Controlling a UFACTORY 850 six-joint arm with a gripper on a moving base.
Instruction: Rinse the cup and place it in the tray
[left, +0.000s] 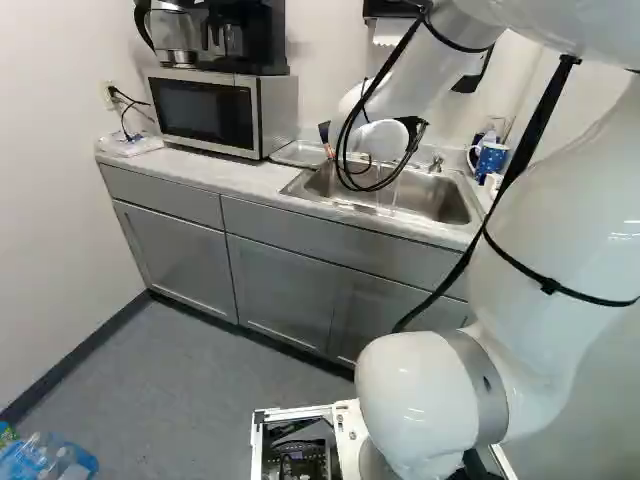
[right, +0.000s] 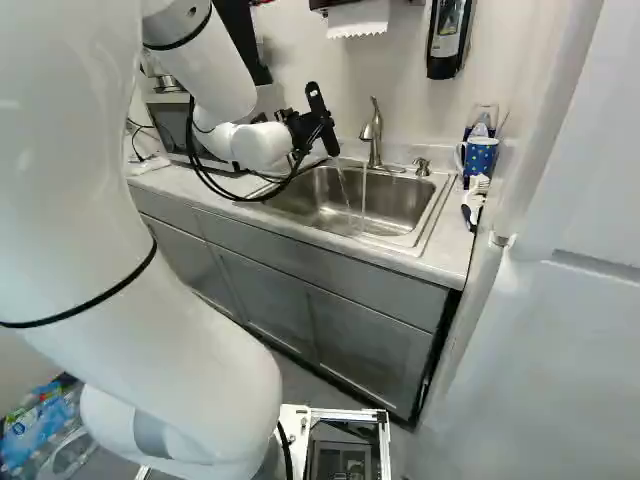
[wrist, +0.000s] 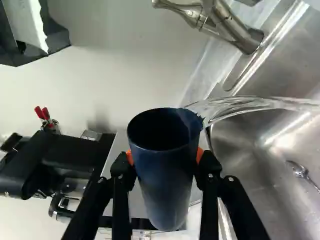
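Observation:
In the left base view my gripper is partly hidden behind the wrist, with the dark blue cup at its tip. The wrist view shows my gripper shut on the cup, orange pads pressing both sides. The cup's open mouth faces the camera. Water runs from beside its rim toward the sink; whether it leaves the cup or only passes it, I cannot tell. A shallow metal tray lies between sink and microwave.
The faucet stands behind the sink, close to the wrist. A spoon lies in the basin. The microwave carries a coffee maker. A polka-dot mug and utensils stand right of the sink, below a soap dispenser.

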